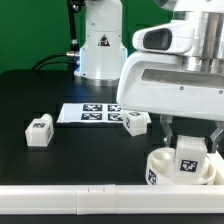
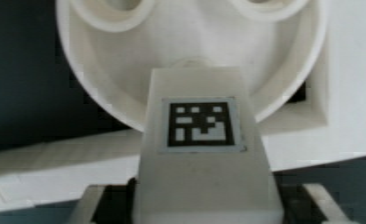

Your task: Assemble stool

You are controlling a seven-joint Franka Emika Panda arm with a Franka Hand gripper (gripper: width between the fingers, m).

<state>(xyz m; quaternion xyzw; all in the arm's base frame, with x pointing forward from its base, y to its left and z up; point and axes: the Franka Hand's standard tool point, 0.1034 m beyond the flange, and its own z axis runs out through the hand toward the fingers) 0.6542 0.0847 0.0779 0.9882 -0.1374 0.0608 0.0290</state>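
Observation:
The round white seat lies at the exterior view's lower right, against the white rail. My gripper is shut on a white stool leg with a square tag and holds it upright over the seat. In the wrist view the leg fills the middle between my gripper's fingers. Beyond it lies the seat with two recessed sockets. Whether the leg's lower end touches the seat is hidden.
Two loose tagged legs lie on the black table, one at the exterior view's left, one by the marker board. The long white rail runs along the front edge. The robot base stands behind.

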